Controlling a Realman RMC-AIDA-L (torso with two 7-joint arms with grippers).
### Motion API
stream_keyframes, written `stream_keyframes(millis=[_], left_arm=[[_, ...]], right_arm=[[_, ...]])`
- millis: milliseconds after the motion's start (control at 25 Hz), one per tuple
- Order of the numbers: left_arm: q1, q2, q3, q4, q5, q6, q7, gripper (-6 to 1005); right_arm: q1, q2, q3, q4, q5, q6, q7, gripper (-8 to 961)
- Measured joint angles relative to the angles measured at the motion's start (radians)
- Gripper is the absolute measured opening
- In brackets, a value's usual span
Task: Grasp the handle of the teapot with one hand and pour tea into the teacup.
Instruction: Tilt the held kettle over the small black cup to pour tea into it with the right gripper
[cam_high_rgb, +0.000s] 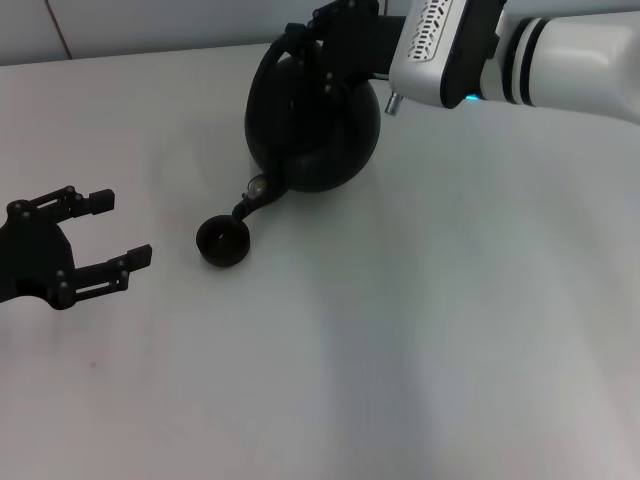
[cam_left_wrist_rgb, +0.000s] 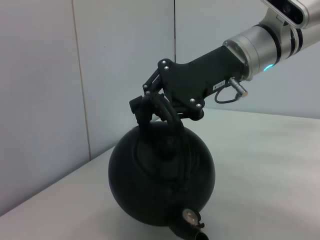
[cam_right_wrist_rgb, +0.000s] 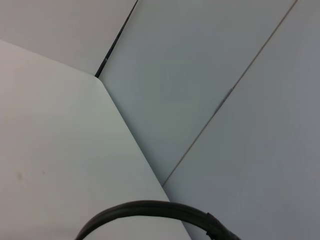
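Right claw pinches the arched black handle of the round matte-black teapot, tilted.
Its spout hangs over the tiny dark teacup on the white counter; the left claw rests spread nearby.

White table; pale panelled wall behind.

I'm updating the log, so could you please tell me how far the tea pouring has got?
Done: the right pincer is shut on the handle of the teapot. In hand: the teapot is tipped, its spout pointing down just above the teacup. Left: whether tea is flowing cannot be seen; the pot must then be righted. The left pincer waits open beside the cup.
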Motion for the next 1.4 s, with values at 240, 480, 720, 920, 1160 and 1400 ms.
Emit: stream_keyframes(millis=[240, 480, 720, 920, 1160, 1400], left_arm=[[0.001, 0.001, 0.0, 0.0, 0.0, 0.0, 0.0, 788], [0.002, 0.002, 0.0, 0.0, 0.0, 0.0, 0.0, 788], [0.002, 0.002, 0.0, 0.0, 0.0, 0.0, 0.0, 788], [0.002, 0.002, 0.0, 0.0, 0.0, 0.0, 0.0, 788], [0.003, 0.003, 0.0, 0.0, 0.0, 0.0, 0.001, 788], [0.003, 0.003, 0.0, 0.0, 0.0, 0.0, 0.001, 788]], right_arm=[[0.001, 0.0, 0.0, -0.006, 0.0, 0.001, 0.0, 87], [0.002, 0.0, -0.012, -0.014, 0.0, 0.001, -0.001, 87], [0.002, 0.001, -0.022, -0.018, 0.0, 0.001, -0.011, 88], [0.002, 0.002, -0.024, -0.021, 0.0, 0.001, -0.013, 88], [0.004, 0.002, -0.025, -0.022, 0.0, 0.002, -0.023, 88], [0.005, 0.002, -0.027, -0.024, 0.0, 0.004, -0.035, 87]])
